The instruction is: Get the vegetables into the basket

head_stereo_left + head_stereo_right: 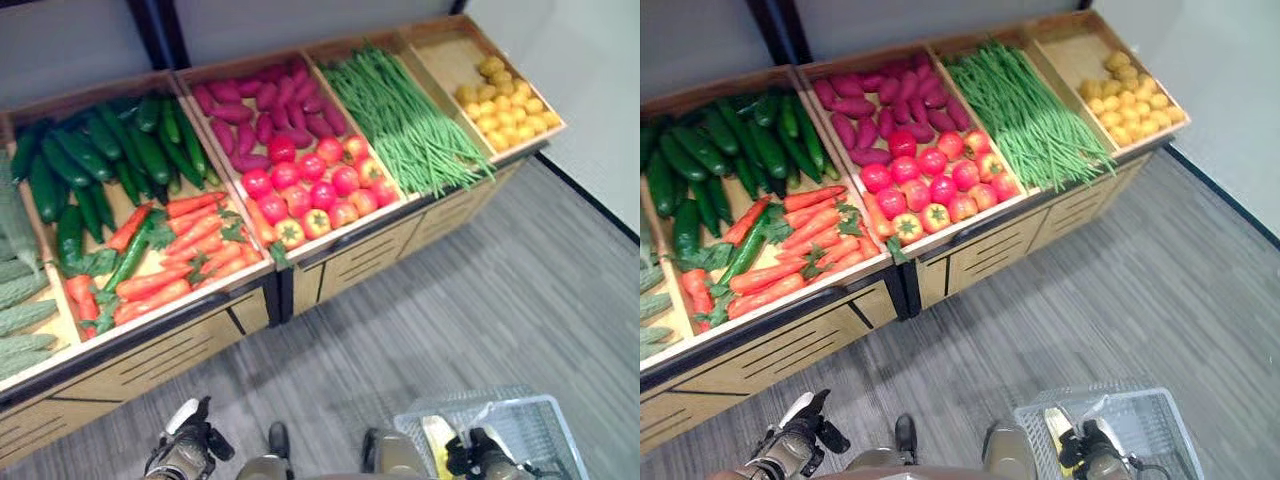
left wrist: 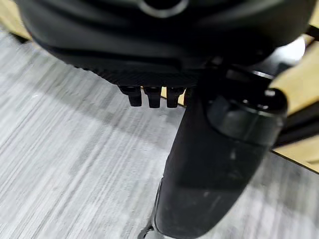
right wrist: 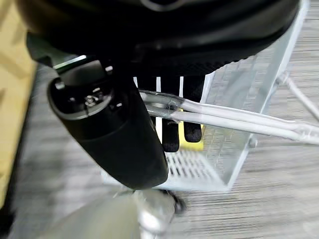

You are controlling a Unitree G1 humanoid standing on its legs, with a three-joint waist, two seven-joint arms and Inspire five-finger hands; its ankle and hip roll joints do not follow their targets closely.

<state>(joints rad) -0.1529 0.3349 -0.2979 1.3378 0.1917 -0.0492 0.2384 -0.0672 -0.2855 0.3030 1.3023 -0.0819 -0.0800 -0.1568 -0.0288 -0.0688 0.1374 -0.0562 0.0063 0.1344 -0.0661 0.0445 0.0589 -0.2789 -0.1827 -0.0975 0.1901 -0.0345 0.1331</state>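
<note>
Grey plank floor (image 1: 480, 290) before a slanted wooden produce stand (image 1: 340, 255) — basket carried, something yellow already in it.

Eye views: carrots (image 1: 185, 255), cucumbers (image 1: 100, 160) and tomatoes (image 1: 315, 190) lie well ahead of the left hand (image 1: 190, 445); the basket (image 1: 545, 425) hangs at the right hand (image 1: 1095, 445). Left wrist view: fingers (image 2: 149, 95) open, holding nothing. Right wrist view: fingers (image 3: 172, 134) clamped round the basket's wire handle (image 3: 234, 119) — best to reach for the nearest produce with the basket level.
</note>
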